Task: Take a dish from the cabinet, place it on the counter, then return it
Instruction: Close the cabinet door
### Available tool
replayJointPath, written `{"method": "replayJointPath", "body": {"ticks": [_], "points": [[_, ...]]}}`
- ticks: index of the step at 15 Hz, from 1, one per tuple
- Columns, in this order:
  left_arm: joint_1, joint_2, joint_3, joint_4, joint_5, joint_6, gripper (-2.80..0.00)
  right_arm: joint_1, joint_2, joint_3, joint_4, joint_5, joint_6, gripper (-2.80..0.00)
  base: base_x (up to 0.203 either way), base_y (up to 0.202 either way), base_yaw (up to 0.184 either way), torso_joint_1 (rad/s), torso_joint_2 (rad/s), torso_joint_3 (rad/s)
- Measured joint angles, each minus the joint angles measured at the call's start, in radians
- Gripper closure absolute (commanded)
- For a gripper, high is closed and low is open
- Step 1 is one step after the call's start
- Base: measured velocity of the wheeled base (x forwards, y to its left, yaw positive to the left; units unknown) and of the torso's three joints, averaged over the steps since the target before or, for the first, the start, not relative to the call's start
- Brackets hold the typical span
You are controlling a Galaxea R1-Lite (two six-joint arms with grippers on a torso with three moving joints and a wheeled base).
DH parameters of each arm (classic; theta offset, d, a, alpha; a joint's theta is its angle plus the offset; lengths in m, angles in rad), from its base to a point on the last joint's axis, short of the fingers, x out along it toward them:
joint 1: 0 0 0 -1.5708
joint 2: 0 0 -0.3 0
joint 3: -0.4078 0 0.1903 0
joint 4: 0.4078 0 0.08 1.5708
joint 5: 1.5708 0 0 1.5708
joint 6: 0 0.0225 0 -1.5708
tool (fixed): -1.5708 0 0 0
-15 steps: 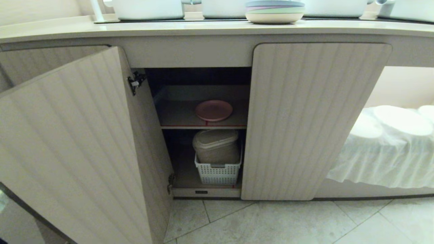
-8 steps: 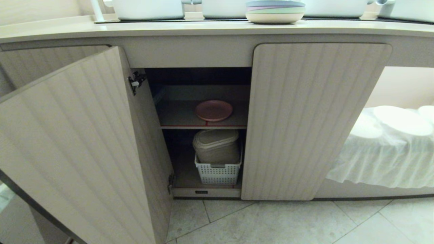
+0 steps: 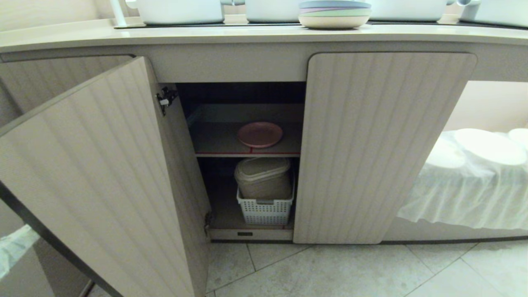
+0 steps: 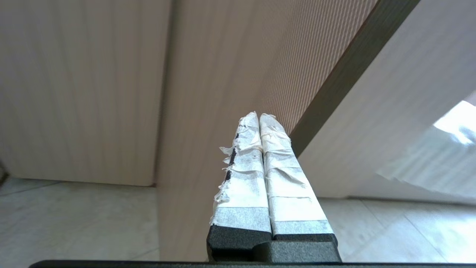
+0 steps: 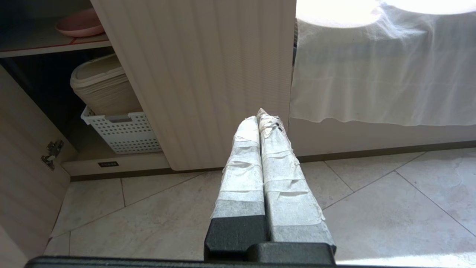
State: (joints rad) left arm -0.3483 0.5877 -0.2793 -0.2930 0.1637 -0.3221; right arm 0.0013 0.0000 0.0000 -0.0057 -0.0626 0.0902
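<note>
Beige floor tiles (image 3: 338, 268) run beneath the cabinet (image 3: 383, 144), whose left door (image 3: 95, 177) stands swung open; the dish (image 3: 260, 134) lies flat on the red-edged inner shelf (image 3: 247, 154), above a white basket (image 3: 266, 210). Beside that door's outer face, the left gripper (image 4: 259, 116) has its taped fingers pressed together on nothing. Low over the tiles, the right gripper (image 5: 260, 115) is likewise closed and empty, facing the shut right door.

No text, brand, number or sign can be read anywhere. The one candidate is a small dark label (image 3: 244, 234) on the pale plinth (image 3: 231, 235) at the bottom of the open cabinet (image 3: 387, 144), just below the white basket (image 3: 265, 210); it also shows in the right wrist view (image 5: 108, 164), but its marks are too small to make out.
</note>
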Motion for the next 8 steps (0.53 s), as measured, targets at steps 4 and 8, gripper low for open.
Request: {"method": "replayJointPath", "body": {"ticks": [4,8], "points": [[0.0,0.002,0.003,0.001,-0.062,-0.02,0.0,0.0,0.0,0.0,0.0,0.0,0.0,0.0,0.0,0.0,0.0,0.0,0.0,0.0],[0.0,0.012,0.008,0.0,-0.127,-0.025,0.0,0.0,0.0,0.0,0.0,0.0,0.0,0.0,0.0,0.0,0.0,0.0,0.0,0.0]]}}
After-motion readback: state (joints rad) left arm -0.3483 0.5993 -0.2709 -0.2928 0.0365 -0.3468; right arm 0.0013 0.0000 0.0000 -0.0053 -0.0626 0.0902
